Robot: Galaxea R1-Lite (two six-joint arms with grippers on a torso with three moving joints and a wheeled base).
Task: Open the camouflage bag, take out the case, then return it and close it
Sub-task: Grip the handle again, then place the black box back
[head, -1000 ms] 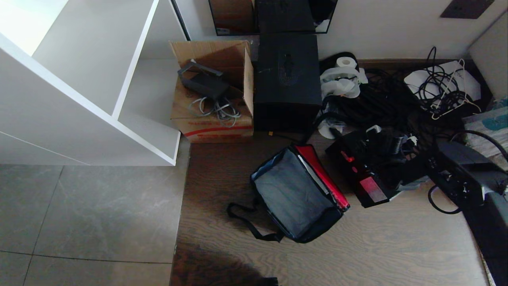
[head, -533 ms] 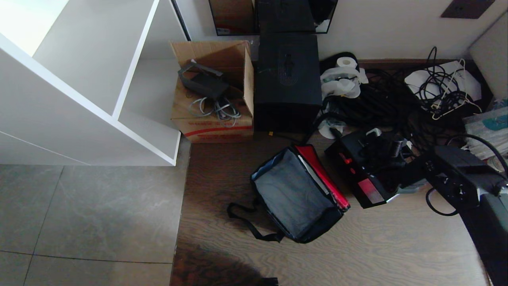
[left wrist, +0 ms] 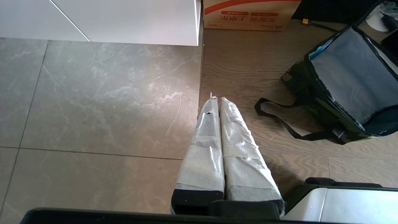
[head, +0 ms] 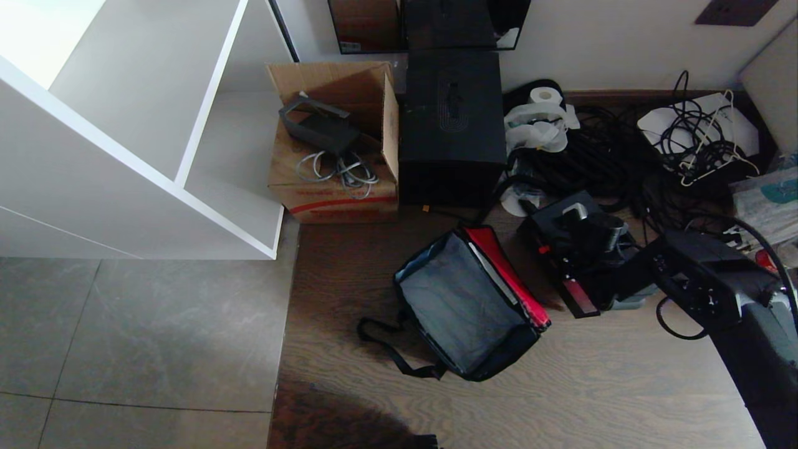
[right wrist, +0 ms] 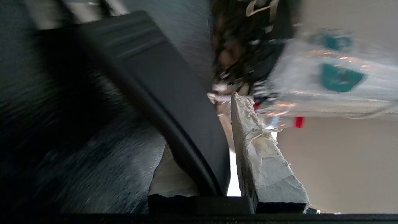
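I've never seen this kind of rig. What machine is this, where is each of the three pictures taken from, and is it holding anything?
This is a wheeled robot with two arms, each ending in a two-fingered gripper. One picture looks down from its head at the floor; the other two come from cameras on its wrists. On the floor lies the camouflage bag, open with its red lining showing. To the right of it is the case, out of the bag. Behind them stand a cardboard carton, a taller black box and a tangle of cables. The right gripper is shut on the case's strap handle. The left gripper is shut, empty and parked above the floor near the bag.
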